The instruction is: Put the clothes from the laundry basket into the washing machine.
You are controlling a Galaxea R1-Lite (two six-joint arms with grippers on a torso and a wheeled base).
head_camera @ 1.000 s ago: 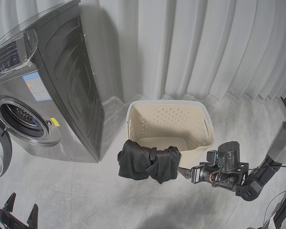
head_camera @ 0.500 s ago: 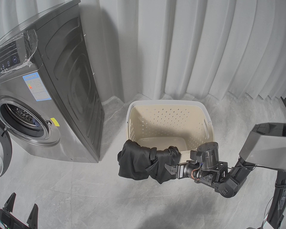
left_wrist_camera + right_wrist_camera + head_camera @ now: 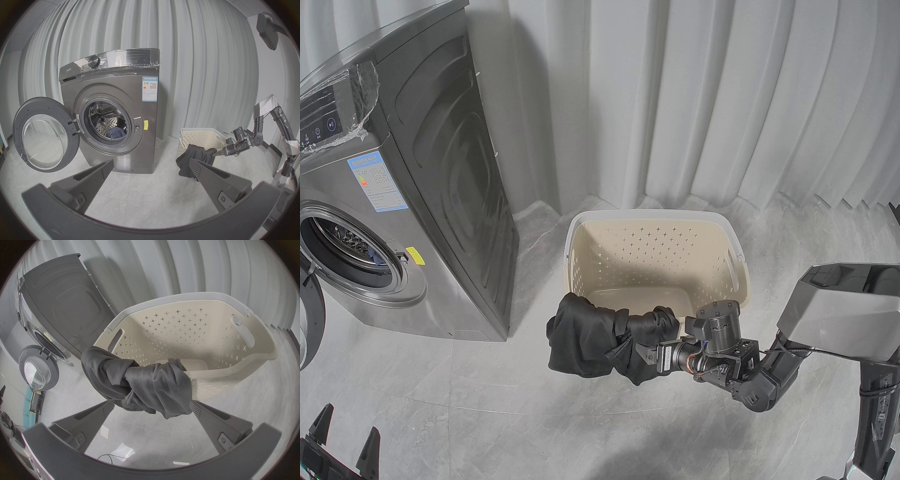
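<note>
The left gripper point(image 3: 349, 420) is being held spread, low and well apart from the work. The right gripper point(image 3: 151, 405), nearer by far, is being held with jaws parted at the right end of the dark garment point(image 3: 594, 340). The garment is hanging bunched and twisted over the near rim of the laundry basket point(image 3: 656, 214), stretching leftward. The washing machine point(image 3: 444, 187) is standing open beyond, leftward.

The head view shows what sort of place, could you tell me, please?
Likely a laundry corner: a front-loading washing machine, a cream laundry basket with a dark garment over its rim, and white curtains behind.
</note>
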